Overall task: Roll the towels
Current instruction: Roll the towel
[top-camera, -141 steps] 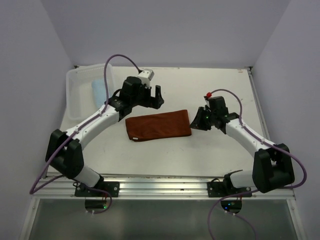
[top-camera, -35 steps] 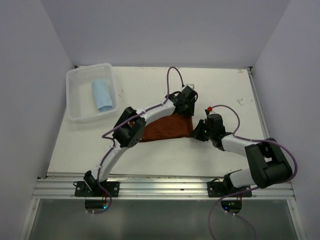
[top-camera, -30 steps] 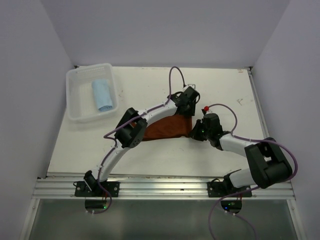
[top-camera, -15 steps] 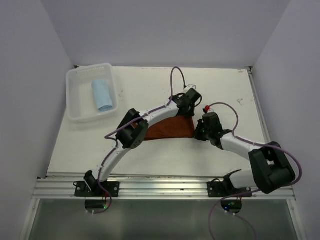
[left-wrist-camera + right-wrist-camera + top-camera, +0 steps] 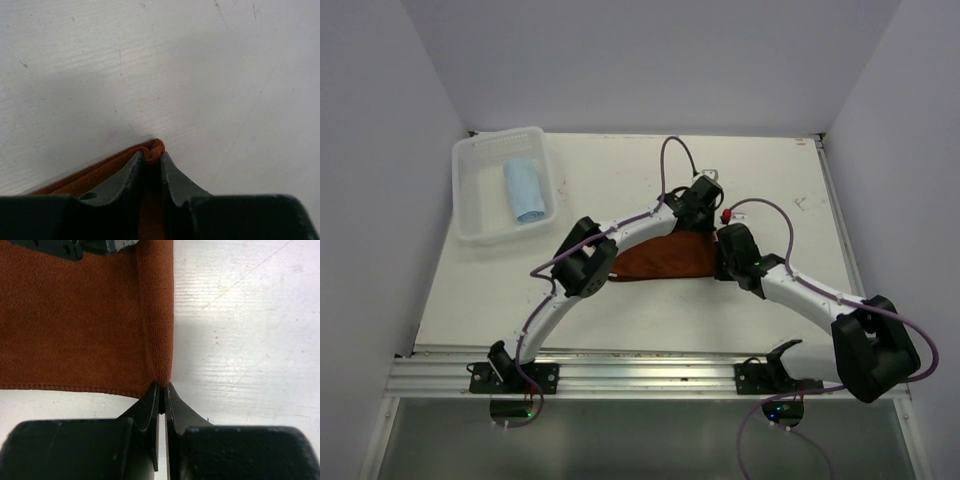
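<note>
The rolling of the rust towel (image 5: 660,258) is only starting, I'd judge, since it is lying flat mid-table. At its near right corner the right gripper (image 5: 161,386) is pinching the hem, fingers together on the cloth. At the far right corner the left gripper (image 5: 150,157) is nipping the fold, cloth filling its narrow gap. Next, both should be lifting that edge and turning it leftward evenly. Far left, the blue towel (image 5: 525,190) is sitting rolled in the white basket (image 5: 500,237). The white table (image 5: 620,310) is showing scuffs, and pale walls (image 5: 650,60) are boxing it in.
</note>
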Controlling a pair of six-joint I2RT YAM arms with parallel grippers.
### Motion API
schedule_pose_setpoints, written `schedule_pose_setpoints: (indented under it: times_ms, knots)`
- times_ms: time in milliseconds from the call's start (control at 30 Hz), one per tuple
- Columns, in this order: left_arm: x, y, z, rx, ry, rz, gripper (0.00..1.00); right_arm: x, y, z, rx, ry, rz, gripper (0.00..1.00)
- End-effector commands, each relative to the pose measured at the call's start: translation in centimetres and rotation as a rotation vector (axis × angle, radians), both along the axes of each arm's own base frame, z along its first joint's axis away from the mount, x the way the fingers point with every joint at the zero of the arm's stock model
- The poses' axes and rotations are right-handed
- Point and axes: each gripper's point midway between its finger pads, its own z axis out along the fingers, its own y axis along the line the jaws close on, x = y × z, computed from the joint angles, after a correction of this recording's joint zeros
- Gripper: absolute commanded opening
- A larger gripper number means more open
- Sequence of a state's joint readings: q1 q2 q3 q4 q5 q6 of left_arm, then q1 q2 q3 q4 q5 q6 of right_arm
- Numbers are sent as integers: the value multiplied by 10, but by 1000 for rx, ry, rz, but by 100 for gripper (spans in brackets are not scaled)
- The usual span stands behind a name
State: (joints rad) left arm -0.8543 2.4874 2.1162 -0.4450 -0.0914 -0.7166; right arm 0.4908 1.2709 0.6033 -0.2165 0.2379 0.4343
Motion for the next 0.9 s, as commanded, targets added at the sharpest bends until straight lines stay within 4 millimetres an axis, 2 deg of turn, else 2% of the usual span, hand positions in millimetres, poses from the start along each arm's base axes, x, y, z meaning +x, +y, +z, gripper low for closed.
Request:
schedule_pose_setpoints:
  times_ms: [0,267,533,600,867]
  knots:
    - [13,-10,52,-126,-84,-6,23,8,-9,19,-83,-43,10,0]
    - [24,5,59,-156,-110,0,22,12,-2,19,-161,-31,41,0]
    - [34,11,72,-192,-146,-6,21,11,15,23,-253,-44,112,0]
    - [33,13,67,-197,-140,-7,20,12,17,28,-296,-52,121,0]
    - [28,27,58,-199,-134,5,19,10,17,29,-392,-27,122,0]
